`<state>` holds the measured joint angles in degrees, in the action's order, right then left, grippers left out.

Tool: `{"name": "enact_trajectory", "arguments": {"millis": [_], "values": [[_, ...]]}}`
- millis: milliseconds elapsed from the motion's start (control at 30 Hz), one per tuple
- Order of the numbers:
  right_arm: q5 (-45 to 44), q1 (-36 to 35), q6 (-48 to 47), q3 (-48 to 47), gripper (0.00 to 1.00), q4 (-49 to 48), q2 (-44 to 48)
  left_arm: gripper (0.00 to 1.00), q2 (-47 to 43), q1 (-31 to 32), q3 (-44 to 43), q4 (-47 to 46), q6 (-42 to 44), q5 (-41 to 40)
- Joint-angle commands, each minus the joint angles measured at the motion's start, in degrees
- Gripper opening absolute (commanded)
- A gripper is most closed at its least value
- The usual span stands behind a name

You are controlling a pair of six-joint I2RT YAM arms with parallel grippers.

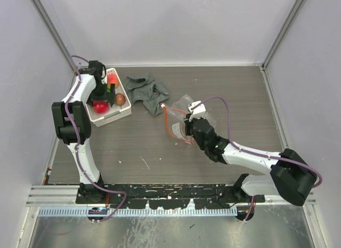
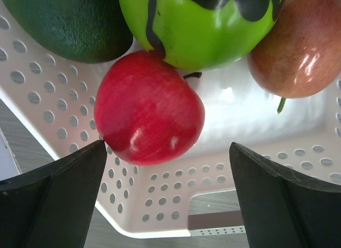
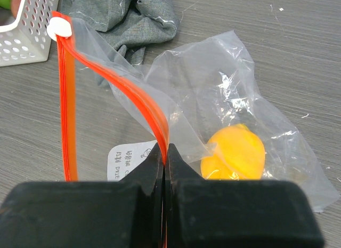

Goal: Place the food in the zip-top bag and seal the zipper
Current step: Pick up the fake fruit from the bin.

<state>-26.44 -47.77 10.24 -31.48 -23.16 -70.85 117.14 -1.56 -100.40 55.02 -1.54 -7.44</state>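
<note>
Grey wood-grain table [image 1: 240, 93] — white basket [image 1: 120, 116], grey cloth [image 1: 146, 90], zip-top bag [image 1: 184, 102]

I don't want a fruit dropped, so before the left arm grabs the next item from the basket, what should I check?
1. Left tool open, with the round red toy apple just ahead of its fingers: ok.
2. Apple uncovered in the white perforated plastic basket, beside the bright green toy watermelon: ok.
3. Right tool shut on the thin red-orange zipper strip: ok.
4. Mouth of the clear wrinkly plastic bag held apart: ok. Wide enough for the apple: cannot tell.
5. Round yellow-orange toy fruit inside the bag, back from the mouth: ok.
</note>
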Motion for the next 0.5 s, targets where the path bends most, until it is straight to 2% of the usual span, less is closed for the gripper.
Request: {"name": "enact_trajectory", "arguments": {"millis": [0, 333, 467], "values": [[-0.4, 0.2, -0.7, -0.7, 0.01, -3.3, 0.4, 0.98, -3.5, -0.3, -0.2, -4.7, 3.9, 1.2], [-0.3, 0.2, -0.8, -0.9, 0.0, -3.2, 0.2, 0.98, 1.3, -0.6, -1.2, -4.2, 2.9, 3.6], [-0.1, 0.2, -0.7, -1.0, 0.01, -3.1, -0.2, 0.98, 2.0, -0.5, -0.4, -4.0, 1.2, 2.1]]}}
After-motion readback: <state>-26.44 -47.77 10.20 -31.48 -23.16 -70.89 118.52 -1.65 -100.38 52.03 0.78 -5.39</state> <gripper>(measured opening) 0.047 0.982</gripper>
